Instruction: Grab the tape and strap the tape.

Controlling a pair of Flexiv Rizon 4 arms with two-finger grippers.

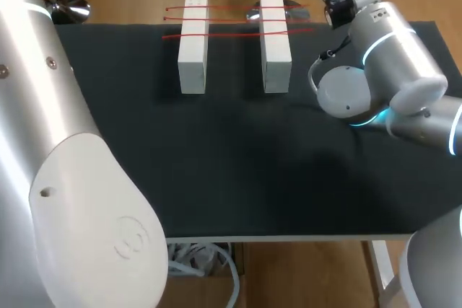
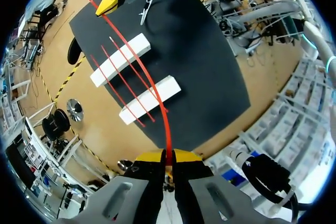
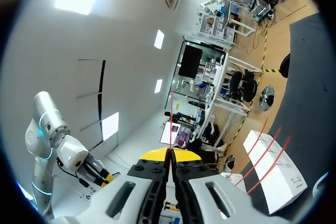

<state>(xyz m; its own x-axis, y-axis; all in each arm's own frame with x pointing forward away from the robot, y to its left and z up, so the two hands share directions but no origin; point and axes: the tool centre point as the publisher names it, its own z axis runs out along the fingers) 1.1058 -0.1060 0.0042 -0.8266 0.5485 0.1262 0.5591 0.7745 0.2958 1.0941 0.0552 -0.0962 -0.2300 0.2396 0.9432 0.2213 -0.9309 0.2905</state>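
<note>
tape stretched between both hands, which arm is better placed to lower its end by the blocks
Right, probably: its hand sits close beside the white blocks, while the left hand grips the tape from farther off.

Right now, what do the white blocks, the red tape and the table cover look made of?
White blocks: probably foam or painted wood; matte, sharp edges, no glare.
Red tape: thin plastic or fabric ribbon; narrow flat strands running straight across both blocks.
Table cover: likely black cloth or felt; dull, soft shading, no reflections.
</note>
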